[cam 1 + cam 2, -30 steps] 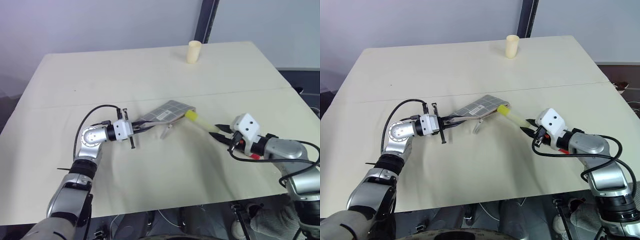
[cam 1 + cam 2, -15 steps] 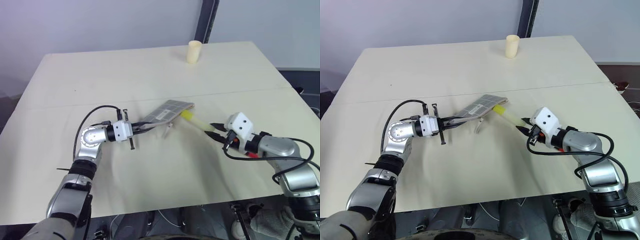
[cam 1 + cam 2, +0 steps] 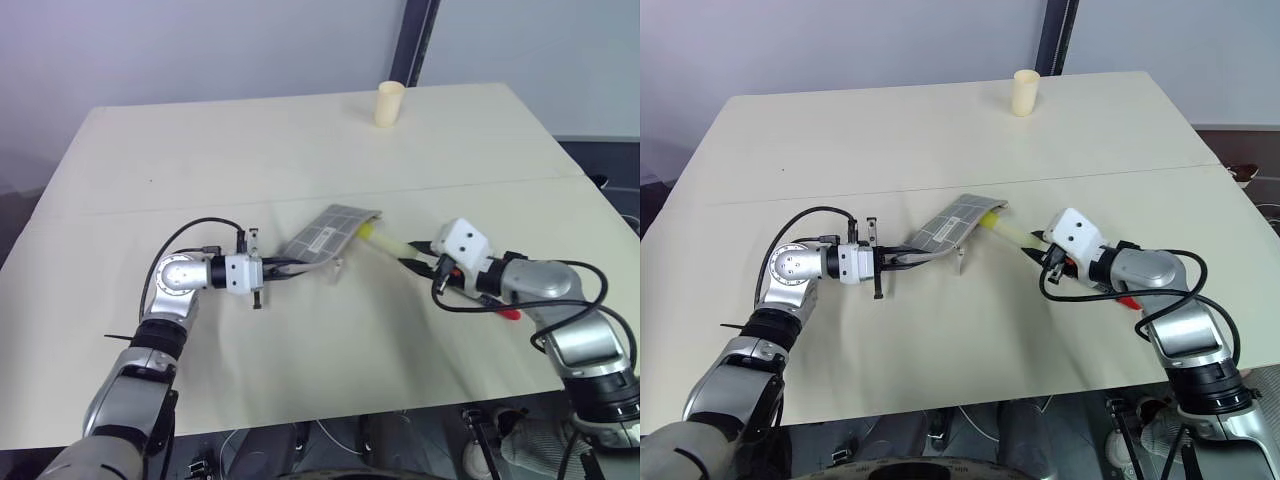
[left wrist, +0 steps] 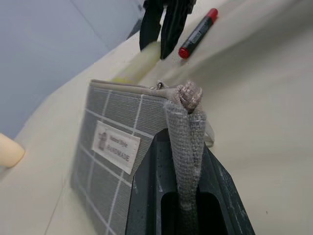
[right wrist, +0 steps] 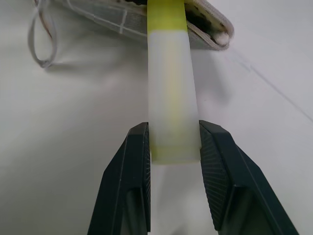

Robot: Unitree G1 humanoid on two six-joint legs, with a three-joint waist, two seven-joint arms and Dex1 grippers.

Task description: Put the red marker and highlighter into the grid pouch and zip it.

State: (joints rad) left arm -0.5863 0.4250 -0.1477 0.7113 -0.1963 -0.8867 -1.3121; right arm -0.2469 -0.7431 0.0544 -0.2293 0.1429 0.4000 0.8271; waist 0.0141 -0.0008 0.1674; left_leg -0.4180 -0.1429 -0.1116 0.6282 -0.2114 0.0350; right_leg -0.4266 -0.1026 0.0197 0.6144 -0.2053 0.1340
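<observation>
Sliding the highlighter [image 5: 168, 98] straight along its own axis is advised, its cap being just at the open mouth of the grid pouch [image 3: 325, 233], whose end is pinched by the left gripper [image 3: 277, 268]. The right gripper [image 5: 173, 147] is clamped on its barrel. One red marker [image 4: 197, 33] lies on the table [image 3: 200, 150]; one pouch, one highlighter, one cup [image 3: 389, 103] are counted.

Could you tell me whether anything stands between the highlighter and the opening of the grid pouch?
Nothing visible does. The right gripper holds the highlighter with its yellow-green cap already at the mouth of the grid pouch, whose end the left gripper pinches. The red marker lies on the table, off that line.
</observation>
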